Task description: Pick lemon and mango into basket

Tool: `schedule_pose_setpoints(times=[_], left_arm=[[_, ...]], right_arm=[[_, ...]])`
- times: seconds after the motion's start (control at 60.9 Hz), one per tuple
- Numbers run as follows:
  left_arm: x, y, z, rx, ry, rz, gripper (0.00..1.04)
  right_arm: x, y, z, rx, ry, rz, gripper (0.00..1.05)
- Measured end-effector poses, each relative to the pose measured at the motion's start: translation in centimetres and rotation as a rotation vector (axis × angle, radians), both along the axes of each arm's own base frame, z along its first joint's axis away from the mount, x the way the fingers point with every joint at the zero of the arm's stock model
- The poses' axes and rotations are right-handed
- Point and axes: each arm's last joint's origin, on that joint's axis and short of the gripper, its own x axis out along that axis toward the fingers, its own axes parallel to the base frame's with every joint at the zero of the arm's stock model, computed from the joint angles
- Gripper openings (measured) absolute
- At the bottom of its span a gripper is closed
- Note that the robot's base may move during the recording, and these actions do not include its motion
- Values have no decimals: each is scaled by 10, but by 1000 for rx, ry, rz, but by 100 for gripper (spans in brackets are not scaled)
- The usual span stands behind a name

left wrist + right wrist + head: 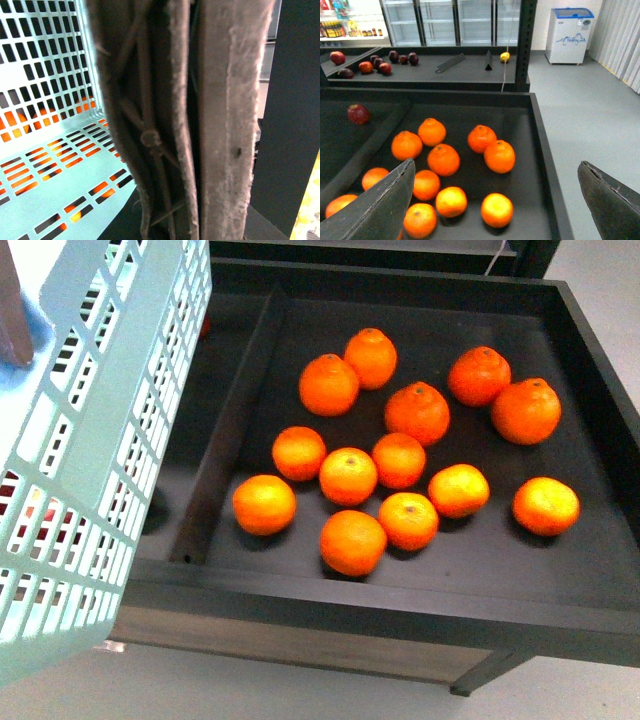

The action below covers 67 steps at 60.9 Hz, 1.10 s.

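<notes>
Right gripper agape; yellow fruit only in its view

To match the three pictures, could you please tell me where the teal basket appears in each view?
Front view: basket fills the left edge, tilted.
Left wrist view: its slotted wall and floor, left half.
Right wrist view: not in it.
Shared landmark: the tangerines.
</notes>
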Motion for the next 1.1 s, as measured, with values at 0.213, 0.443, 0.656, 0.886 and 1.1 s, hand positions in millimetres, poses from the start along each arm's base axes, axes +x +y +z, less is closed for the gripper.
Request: schedule_pose_setpoints(times=[0.213, 0.443, 0.656, 0.886, 1.1], left_arm=[[0, 0, 0, 0, 0, 0, 18], [0, 0, 0, 0, 0, 0, 18], [0, 0, 0, -1, 0, -2, 18], [0, 0, 0, -4, 1, -6, 18], [0, 0, 0, -1, 1, -3, 18]], right_arm=[[0, 0, 0, 0, -1, -2, 96], [0, 0, 0, 0, -1, -2, 96], [0, 0, 0, 0, 0, -2, 96], [0, 0, 0, 0, 0, 4, 96], [0, 0, 0, 0, -1, -2, 96]])
